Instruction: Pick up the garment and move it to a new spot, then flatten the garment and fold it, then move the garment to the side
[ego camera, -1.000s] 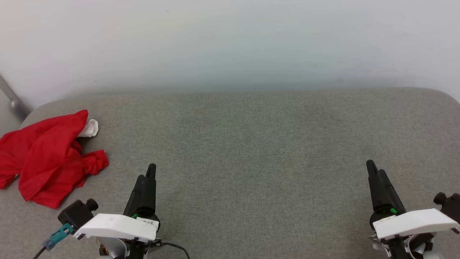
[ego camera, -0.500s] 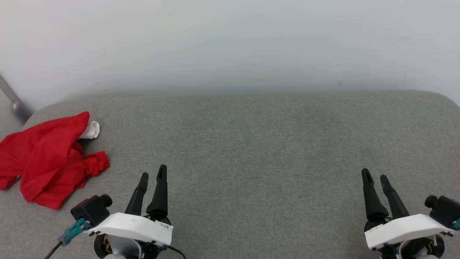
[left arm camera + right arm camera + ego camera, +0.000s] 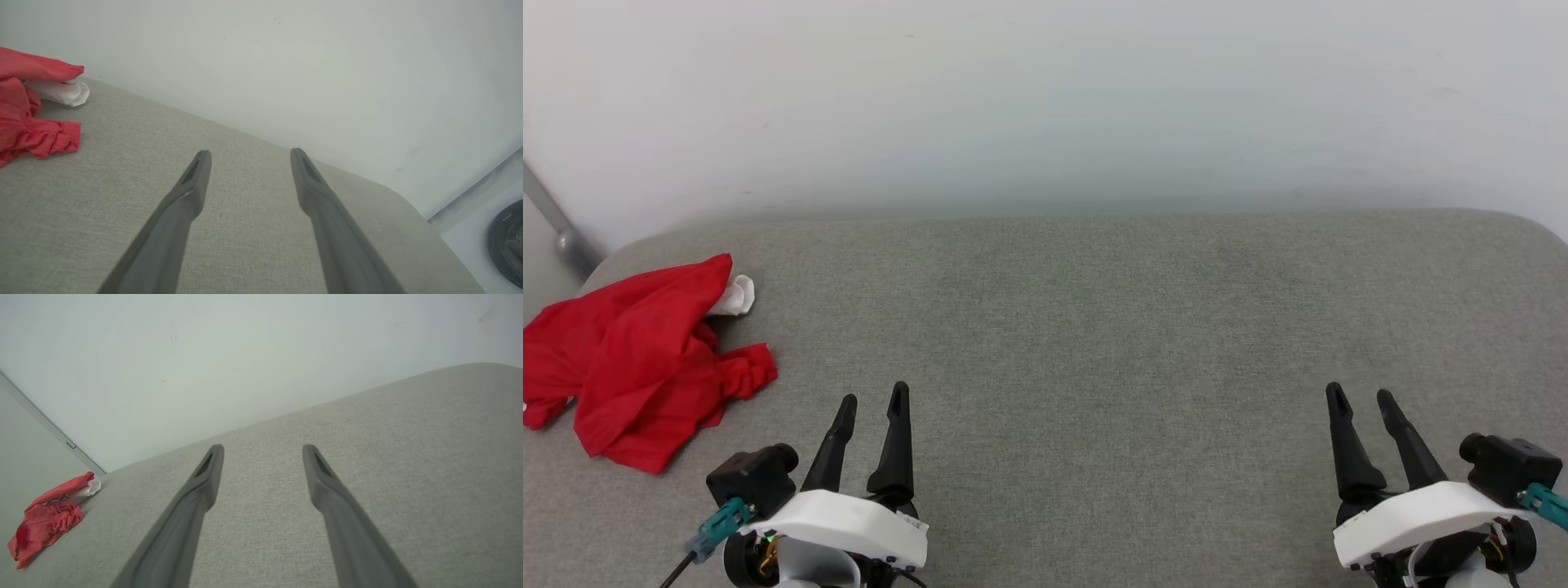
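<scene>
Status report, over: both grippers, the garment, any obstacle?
Left gripper open, empty. Right gripper open, empty. Garment crumpled, far left on grey surface. No obstacle seen.

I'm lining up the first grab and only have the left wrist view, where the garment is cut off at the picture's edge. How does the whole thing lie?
Observer: The head view shows the garment as one crumpled red heap at the far left corner of the grey cushion.
Operator: How close am I to it?
Observer: The left tool is open, to the heap's right and nearer the robot, not touching it.
Operator: And the other arm?
Observer: The right tool is open over the cushion's near right part, far from the garment.
</scene>
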Robot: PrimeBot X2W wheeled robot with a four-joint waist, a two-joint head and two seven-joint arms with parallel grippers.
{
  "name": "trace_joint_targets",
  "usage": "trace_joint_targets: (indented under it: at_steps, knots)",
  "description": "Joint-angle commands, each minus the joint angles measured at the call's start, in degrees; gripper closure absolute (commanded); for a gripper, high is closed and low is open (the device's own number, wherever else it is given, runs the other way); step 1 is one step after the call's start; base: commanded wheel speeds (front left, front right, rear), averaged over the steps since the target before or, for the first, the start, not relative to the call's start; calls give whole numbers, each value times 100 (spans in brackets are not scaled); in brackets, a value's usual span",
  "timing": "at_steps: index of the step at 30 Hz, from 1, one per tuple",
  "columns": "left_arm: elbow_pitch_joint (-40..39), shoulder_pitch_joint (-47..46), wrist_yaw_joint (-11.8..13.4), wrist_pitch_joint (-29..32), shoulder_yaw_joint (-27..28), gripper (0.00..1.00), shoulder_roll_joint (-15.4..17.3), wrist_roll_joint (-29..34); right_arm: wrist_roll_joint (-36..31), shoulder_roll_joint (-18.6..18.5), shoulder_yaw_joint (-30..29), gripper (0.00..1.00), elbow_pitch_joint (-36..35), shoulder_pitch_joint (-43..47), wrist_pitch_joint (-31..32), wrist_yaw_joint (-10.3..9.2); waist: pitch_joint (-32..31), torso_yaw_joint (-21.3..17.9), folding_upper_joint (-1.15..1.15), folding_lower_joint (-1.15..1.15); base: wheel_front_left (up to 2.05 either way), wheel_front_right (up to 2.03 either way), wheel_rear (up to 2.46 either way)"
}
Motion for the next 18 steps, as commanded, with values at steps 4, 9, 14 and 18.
trace_joint_targets:
  at_steps: [4, 9, 14, 18]
  knots:
    - [-32, 6, 78, -98, -31, 0, 19, 400, -370, -56, 40, 0, 9, -163, -96, 0, -1, 20, 0, 0, 0, 0, 0]
    - [-46, 22, 125, -173, -43, 0, 26, 720, -701, -59, 43, 0, -4, -189, -126, 0, -1, 37, 0, 0, 0, 0, 0]
    - [-69, 25, 171, -243, -44, 0, 46, 1032, -956, -56, 59, 0, -54, -200, -139, 0, -7, 40, 0, 0, 0, 0, 0]
    - [-88, 29, 191, -292, -56, 0, 63, 1264, -1166, -59, 61, 0, -93, -203, -147, 0, -9, 45, 0, 0, 0, 0, 0]
